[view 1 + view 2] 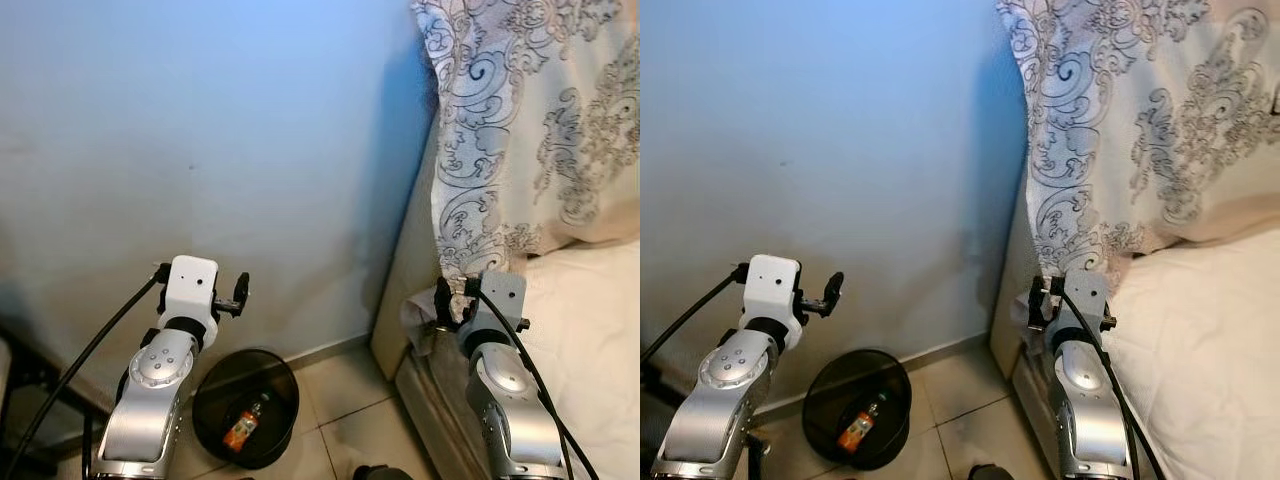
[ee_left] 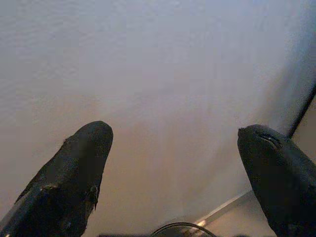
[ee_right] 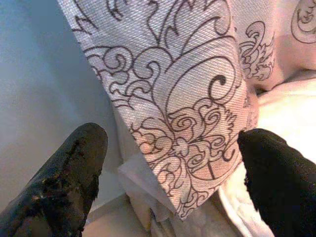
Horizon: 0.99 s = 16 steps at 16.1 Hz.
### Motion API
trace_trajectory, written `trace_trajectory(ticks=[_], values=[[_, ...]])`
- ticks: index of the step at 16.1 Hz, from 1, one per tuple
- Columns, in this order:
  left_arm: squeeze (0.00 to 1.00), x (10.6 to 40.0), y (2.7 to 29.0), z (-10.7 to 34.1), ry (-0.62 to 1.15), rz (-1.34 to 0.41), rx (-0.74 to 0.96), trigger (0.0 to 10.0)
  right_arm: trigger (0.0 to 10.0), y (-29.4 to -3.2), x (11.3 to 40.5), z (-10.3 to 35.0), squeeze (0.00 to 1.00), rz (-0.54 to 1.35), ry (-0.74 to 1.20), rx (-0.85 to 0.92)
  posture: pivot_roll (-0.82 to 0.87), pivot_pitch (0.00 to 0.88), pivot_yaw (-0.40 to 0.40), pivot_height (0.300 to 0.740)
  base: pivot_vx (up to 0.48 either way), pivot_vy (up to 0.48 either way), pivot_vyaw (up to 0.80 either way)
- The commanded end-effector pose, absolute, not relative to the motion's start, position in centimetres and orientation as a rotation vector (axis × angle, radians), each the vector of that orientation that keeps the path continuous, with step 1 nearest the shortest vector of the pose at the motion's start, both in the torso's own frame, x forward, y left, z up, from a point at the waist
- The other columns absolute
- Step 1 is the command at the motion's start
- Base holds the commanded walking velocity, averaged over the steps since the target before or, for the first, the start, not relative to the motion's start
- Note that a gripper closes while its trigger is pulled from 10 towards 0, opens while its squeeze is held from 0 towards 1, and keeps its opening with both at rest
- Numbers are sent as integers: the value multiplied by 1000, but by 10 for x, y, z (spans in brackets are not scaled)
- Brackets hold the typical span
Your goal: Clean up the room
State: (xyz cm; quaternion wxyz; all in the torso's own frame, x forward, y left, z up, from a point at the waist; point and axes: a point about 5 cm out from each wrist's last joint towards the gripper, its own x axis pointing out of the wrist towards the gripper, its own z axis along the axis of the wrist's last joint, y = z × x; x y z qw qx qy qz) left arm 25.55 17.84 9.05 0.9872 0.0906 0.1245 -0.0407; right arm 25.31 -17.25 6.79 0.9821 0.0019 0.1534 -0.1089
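Both claws gape empty: left claw (image 2: 173, 163) facing wall (image 2: 148, 64); right claw (image 3: 170, 163) facing curtain (image 3: 197, 98); bin (image 1: 246, 405) holds bottle (image 1: 243, 424)

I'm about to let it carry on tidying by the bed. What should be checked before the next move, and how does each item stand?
1. Left end effector open, holding nothing: ok.
2. Right end effector open, holding nothing: ok; it faces the patterned cloth.
3. Bin upright on the floor between wall and bed: ok.
4. Bottle inside the bin: ok.
5. Fold of bedding at the bed's corner by the right end effector: ok, not litter to pick up.
6. Whether more litter lies on the floor: cannot tell.
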Motion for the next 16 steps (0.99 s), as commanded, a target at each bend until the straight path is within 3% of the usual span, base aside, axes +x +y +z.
trace_trajectory(ticks=[1, 16], values=[[0, 251, 184, 85, 271, -70, 179, 10000, 10000, -173, 255, 70, 0, -217, 305, -25, 70, 0, 20, 740, 0, 0, -738], [0, 256, 177, 89, 221, -103, 193, 10000, 10000, -179, 251, 65, 0, -242, 333, -48, 86, 0, -11, 740, 0, 0, -740]])
